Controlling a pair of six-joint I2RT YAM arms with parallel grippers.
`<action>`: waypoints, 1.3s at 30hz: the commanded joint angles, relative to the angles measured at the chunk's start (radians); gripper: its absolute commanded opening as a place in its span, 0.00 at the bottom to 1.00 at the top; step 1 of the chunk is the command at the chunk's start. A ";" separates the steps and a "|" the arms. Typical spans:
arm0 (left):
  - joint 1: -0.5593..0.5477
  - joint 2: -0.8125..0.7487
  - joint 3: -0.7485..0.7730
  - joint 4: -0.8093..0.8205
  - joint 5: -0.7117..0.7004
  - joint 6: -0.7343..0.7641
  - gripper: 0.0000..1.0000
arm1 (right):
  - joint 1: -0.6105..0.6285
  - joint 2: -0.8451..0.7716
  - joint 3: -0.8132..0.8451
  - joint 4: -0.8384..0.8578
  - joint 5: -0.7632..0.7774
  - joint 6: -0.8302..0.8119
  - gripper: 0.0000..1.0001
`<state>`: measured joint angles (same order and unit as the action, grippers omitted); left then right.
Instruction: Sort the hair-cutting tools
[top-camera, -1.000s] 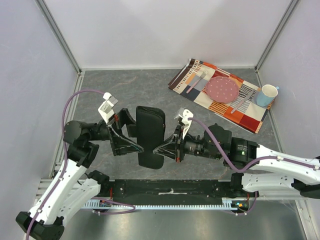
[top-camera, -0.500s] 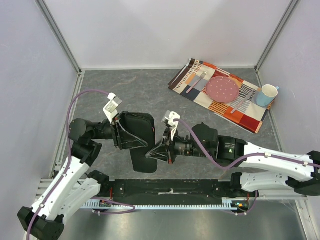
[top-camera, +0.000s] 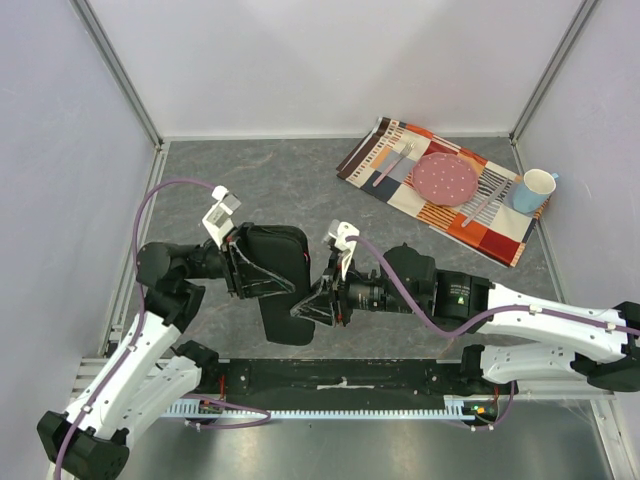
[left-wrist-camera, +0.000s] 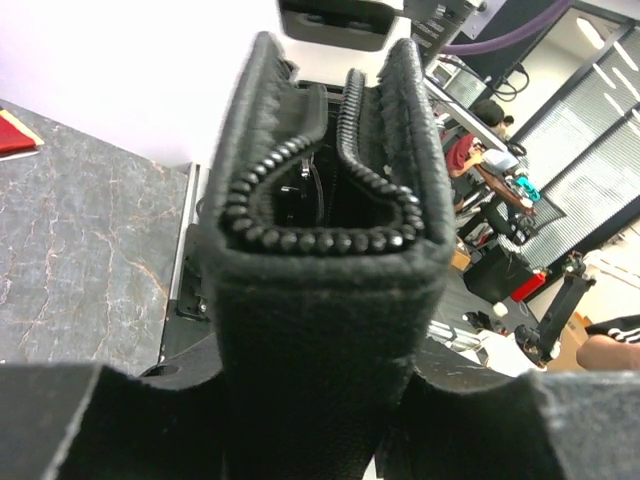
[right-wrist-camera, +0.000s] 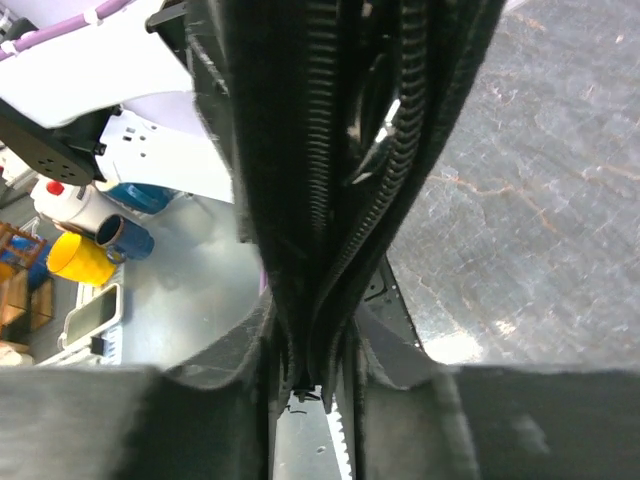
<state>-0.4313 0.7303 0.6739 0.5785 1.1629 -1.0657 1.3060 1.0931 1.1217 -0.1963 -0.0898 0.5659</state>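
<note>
The hair-cutting tools are hidden from every view. Between both tools sits a black case (top-camera: 285, 262), zipper gaping. The left tool (top-camera: 250, 272) clamps its side. The right tool (top-camera: 305, 307) narrowly straddles its zipper end, grip unclear.

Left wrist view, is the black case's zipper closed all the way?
No, the black case has its zipper teeth parted, leaving a dark opening into the inside.

Case (left-wrist-camera: 320, 330) is matt black cloth w/ coarse grain & shiny plastic zip teeth (left-wrist-camera: 300, 235), counter (top-camera: 260, 180) smooth grey marble-look, mat (top-camera: 480, 235) woven cloth, plate (top-camera: 445, 178) matt speckled pink, mug (top-camera: 535, 190) glossy.
</note>
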 joint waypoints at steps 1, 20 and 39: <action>0.000 0.004 0.093 -0.150 -0.041 0.059 0.02 | 0.004 -0.013 0.095 0.039 0.031 -0.056 0.45; 0.000 0.228 0.561 -1.271 -0.221 0.590 0.02 | 0.006 -0.154 -0.036 -0.284 0.266 -0.388 0.65; -0.024 0.540 1.009 -1.835 -0.752 0.731 0.02 | 0.006 -0.045 -0.391 0.332 0.091 -0.386 0.65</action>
<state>-0.4412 1.2659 1.6260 -1.1782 0.4957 -0.3744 1.3071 1.0199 0.7708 -0.1295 0.0490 0.1818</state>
